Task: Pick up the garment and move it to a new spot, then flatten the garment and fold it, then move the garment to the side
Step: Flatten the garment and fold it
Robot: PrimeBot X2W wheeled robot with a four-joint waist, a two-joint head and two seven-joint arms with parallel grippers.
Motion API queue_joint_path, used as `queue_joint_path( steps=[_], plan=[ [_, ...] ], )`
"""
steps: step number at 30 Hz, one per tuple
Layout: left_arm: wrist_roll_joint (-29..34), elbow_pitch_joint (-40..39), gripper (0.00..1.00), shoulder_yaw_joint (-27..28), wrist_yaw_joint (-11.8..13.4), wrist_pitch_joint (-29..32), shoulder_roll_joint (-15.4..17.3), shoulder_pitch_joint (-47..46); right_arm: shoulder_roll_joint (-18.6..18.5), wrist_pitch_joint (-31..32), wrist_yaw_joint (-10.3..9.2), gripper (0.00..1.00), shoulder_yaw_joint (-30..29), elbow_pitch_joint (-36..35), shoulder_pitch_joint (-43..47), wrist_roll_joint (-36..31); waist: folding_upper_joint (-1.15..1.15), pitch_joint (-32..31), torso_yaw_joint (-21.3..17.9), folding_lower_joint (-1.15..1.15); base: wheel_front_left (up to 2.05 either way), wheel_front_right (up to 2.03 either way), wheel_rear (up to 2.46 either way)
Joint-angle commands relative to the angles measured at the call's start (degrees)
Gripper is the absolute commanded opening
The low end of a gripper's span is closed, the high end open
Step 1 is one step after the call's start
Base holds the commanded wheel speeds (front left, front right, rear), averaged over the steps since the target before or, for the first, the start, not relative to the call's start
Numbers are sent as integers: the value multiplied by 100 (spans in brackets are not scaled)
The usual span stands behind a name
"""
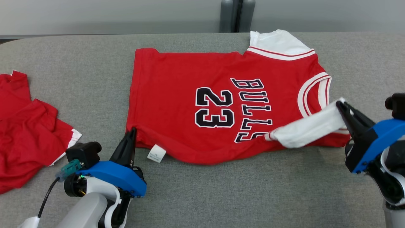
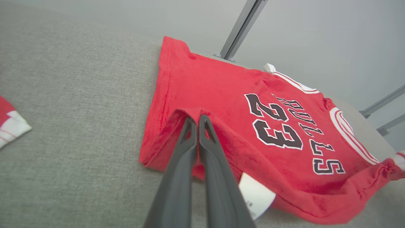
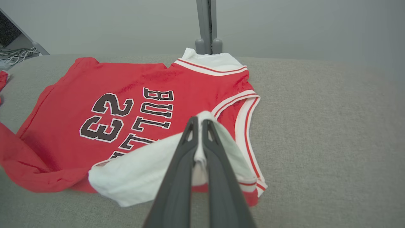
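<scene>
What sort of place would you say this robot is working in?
Probably a robotics lab or test room: a grey cloth-covered table with a red jersey spread on it, metal posts against a bare grey wall, and loose cables off to one side.

My head looks down on the worktop; both wrist cameras sit low, close, sharing the jersey.

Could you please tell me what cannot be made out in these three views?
- Care label: print too small in the head view; the left gripper covers part of it in the left wrist view.
- Second red garment: cut off by the head view's left edge.
- Lettering's end on the jersey: partly covered in the head view by the white sleeve that the right gripper pinches.
</scene>
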Motion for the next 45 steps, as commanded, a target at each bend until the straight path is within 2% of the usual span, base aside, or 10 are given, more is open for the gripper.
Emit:
queue_joint_path(
  steps=[1,11,19,20,21,22,32,35,41,45],
  plan=[
    [21,77,0,46,45,-78,-19,-158,-45,-170,1,0,50,129,-216,2,-1,50,22,-1,0,0,0],
    [165,668,0,108,305,-187,-183,-565,-152,-1004,1,0,374,1023,-883,-149,-1,234,-24,-1,0,0,0],
    [187,953,0,56,274,-163,-274,-784,-169,-1540,1,0,500,1472,-1306,-214,-1,342,-33,-1,0,0,0],
    [156,982,4,54,262,-138,-289,-792,-156,-1611,1,47,535,1525,-1334,-197,-1,345,-28,-1,0,0,0],
    [142,1007,36,49,254,-129,-298,-800,-133,-1711,1,100,537,1560,-1374,-162,-1,347,-23,-1,0,0,0],
    [148,1035,100,53,268,-153,-309,-812,-132,-1832,1,100,548,1581,-1428,-151,-1,348,-16,-1,0,0,0],
    [239,1158,100,170,461,-434,-345,-649,-235,-2734,1,100,586,1847,-1390,-10,-1,152,89,-1,0,0,0],
    [306,1108,100,145,496,-505,-339,-520,-200,-2536,1,100,399,1967,-1123,-52,-1,37,99,-1,0,0,0],
    [420,1176,100,-105,519,-456,-409,-152,198,-1814,1,100,-262,2041,-354,-534,-1,-140,31,-1,0,0,0],
    [407,1290,100,-137,562,-428,-443,-125,399,-1706,1,100,-424,2087,-212,-763,-1,-127,-12,-1,0,0,0]
  ],
)
